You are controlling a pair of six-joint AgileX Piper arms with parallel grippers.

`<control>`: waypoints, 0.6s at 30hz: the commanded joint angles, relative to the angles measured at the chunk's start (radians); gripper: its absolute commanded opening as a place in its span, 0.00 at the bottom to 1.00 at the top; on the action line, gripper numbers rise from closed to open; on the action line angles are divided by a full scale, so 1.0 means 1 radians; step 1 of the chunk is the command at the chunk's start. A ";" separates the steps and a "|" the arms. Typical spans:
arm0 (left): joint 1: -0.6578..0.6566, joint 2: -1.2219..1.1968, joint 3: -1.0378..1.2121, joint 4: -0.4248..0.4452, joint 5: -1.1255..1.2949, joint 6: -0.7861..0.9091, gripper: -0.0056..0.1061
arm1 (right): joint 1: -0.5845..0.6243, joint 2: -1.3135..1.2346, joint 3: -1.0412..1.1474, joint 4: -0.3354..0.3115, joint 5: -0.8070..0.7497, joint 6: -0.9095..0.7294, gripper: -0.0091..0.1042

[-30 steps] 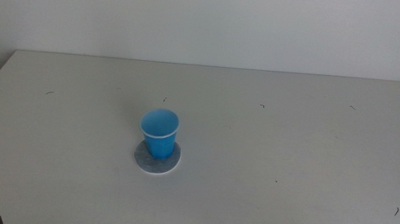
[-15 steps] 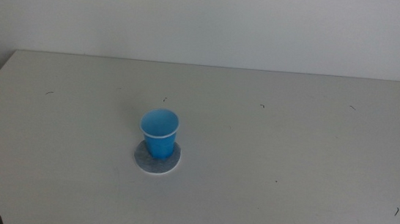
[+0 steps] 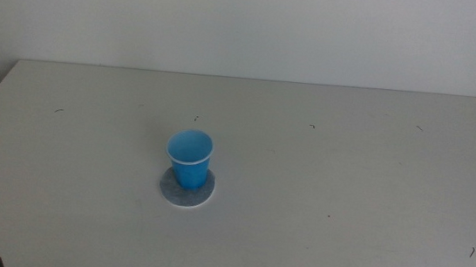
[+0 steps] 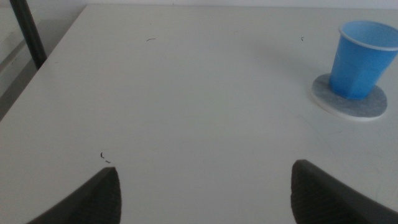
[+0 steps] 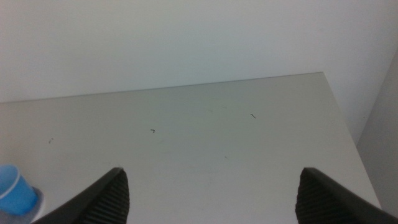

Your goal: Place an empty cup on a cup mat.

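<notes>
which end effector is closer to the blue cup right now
Left, apparently. The left end effector has the cup on its mat larger in view; the right end effector sees it small, at the frame's edge.

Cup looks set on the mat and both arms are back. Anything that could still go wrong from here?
1. The cup stands upright but toward the far side of the mat, not centred; a nudge could shift it off.
2. It is empty and looks light, so it would likely tip easily.
3. The left gripper, open, points to the left of the cup; the right gripper is open too. Keep both away from it.
</notes>
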 commanded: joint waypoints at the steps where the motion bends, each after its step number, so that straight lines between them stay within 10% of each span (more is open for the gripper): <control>1: 0.001 -0.013 -0.006 0.003 -0.066 -0.010 0.99 | -0.008 -0.071 0.077 -0.029 -0.135 -0.072 0.85; 18: 0.001 -0.013 -0.006 0.003 -0.066 -0.010 0.99 | -0.008 -0.627 0.653 0.008 -0.293 -0.207 0.85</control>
